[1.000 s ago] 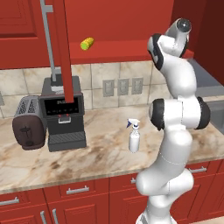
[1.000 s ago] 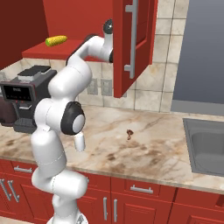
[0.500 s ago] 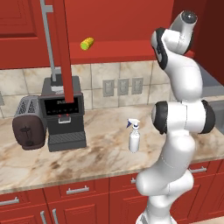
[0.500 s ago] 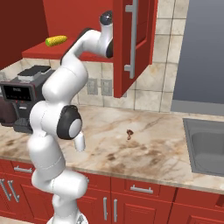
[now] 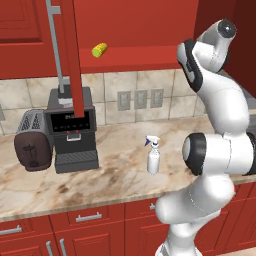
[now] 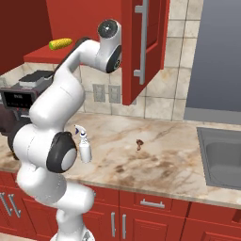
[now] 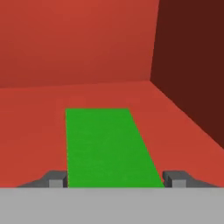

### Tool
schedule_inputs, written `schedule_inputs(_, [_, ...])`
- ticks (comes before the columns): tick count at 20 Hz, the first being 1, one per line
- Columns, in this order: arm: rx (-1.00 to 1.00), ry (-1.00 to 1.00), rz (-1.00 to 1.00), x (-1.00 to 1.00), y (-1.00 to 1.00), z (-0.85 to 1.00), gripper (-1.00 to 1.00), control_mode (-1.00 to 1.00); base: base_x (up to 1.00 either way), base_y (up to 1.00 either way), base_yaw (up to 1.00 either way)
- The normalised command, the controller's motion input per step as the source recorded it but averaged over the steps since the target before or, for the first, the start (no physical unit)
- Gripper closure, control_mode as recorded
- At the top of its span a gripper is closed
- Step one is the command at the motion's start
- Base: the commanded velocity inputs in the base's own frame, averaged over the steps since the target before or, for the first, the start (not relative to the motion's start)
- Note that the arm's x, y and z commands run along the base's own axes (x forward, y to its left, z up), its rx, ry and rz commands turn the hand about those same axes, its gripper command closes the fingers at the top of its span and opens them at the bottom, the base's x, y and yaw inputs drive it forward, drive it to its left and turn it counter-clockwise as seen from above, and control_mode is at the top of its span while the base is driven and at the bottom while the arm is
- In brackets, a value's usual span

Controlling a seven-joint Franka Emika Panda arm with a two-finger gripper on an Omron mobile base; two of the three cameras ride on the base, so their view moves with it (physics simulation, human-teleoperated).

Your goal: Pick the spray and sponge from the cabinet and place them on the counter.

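In the hand view we are drawing our gripper [image 7: 113,180] back out of the cabinet, the sponge [image 7: 107,146] held between its jaws, its long axis running up-frame between the fingertips [image 7: 56,179].

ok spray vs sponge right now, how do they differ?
Place: the spray stands on the counter; the sponge is in our gripper, at the cabinet.
Pose: the spray is upright, the sponge is held flat.
Look: the spray is a white bottle with a blue-white nozzle; the sponge is a green rectangle.
Hand: its fingertips are closed on the sponge's near end; the spray stands free.
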Motion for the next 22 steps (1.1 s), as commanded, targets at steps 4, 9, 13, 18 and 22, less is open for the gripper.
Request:
schedule_inputs(4, [-0.01, -0.09, 0.03, -0.62, 0.23, 0.17, 1.00, -1.00, 0.00, 0.00, 0.00])
schedule_inputs(9, [-0.06, 0.00, 0.01, -0.50, 0.12, 0.36, 1.00, -1.00, 0.00, 0.00, 0.00])
schedule_inputs(13, [-0.06, 0.00, 0.00, -0.46, 0.08, 0.55, 1.00, -1.00, 0.00, 0.00, 0.00])
schedule_inputs(18, [-0.01, 0.02, 0.01, -0.61, 0.20, 0.37, 1.00, -1.00, 0.00, 0.00, 0.00])
schedule_inputs(22, [0.00, 0.00, 0.03, -0.66, 0.34, -0.03, 1.00, -1.00, 0.00, 0.00, 0.00])
